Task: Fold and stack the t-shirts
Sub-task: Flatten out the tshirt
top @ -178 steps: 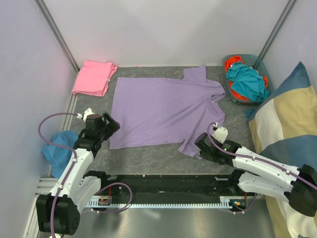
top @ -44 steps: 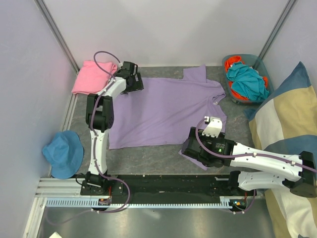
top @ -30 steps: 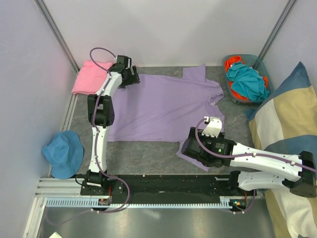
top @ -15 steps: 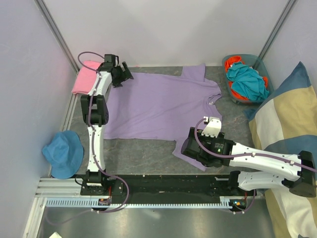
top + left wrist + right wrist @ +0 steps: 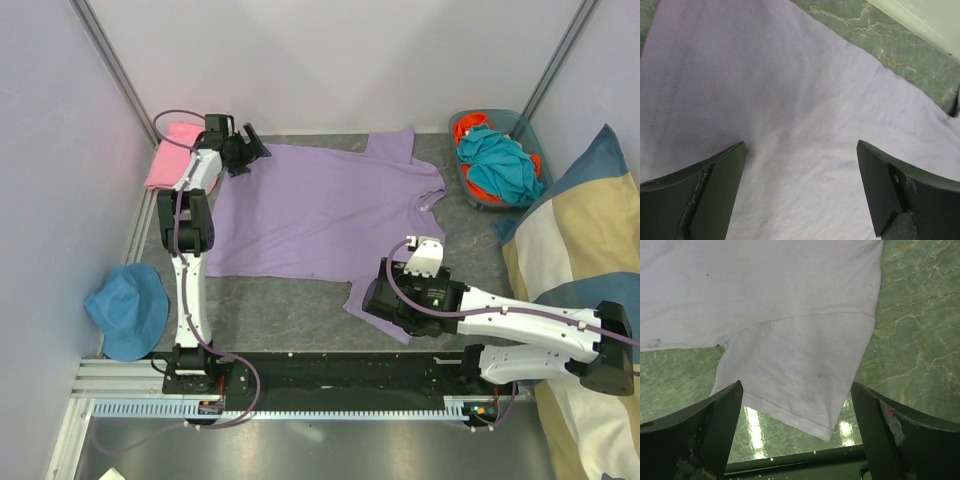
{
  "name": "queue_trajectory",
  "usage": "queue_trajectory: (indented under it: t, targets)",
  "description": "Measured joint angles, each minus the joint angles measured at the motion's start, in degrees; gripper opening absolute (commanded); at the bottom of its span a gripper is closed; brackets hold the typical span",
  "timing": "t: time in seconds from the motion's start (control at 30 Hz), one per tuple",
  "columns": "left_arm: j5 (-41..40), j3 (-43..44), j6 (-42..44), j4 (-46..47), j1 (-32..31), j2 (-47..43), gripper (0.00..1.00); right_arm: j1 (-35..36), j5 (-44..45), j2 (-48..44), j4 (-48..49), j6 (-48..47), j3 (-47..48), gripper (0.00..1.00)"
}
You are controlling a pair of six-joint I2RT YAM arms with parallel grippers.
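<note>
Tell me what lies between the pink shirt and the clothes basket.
The spread purple shirt, with the left pincer open over its corner; the top view shows it.

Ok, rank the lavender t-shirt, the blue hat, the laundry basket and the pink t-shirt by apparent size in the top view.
1. lavender t-shirt
2. laundry basket and blue hat: too alike to rank
3. pink t-shirt, partly hidden behind the left arm
</note>
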Motion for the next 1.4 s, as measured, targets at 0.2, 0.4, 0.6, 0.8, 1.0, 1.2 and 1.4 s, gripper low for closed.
queue_trajectory:
  t: [0.2,0.4,0.6,0.8,1.0,1.2,1.4]
  targets:
    - [4.0,-4.0,-2.3,2.1,0.1,-3.5,1.00,0.0,0.5,2.0,0.5,-0.7,0.0,0.98]
    - [6.1,-17.3,-4.9,8.6,-0.3,-17.9,1.00,0.0,-0.7,3.8,8.6,-5.4,-2.0,0.98]
    - [6.1,-32.5,-7.4,16.1,-1.9,-35.5,1.00,0.0,-6.1,11.6,17.8,-10.0,-6.5,0.98]
    - [5.6,-45.7,-7.8,20.9,-4.7,-48.0,1.00,0.0,-10.9,15.6,21.6,-10.4,-9.3,0.98]
    - [5.4,-51.5,-7.8,21.5,-4.8,-50.0,1.00,0.0,-11.8,17.2,22.3,-9.8,-10.5,0.98]
    - [5.3,-53.4,-7.8,21.4,-4.7,-50.0,1.00,0.0,-11.3,20.2,22.9,-9.2,-10.4,0.98]
    - [5.4,-53.8,-7.8,21.7,-4.7,-50.0,1.00,0.0,-11.2,20.7,23.1,-9.1,-9.8,0.98]
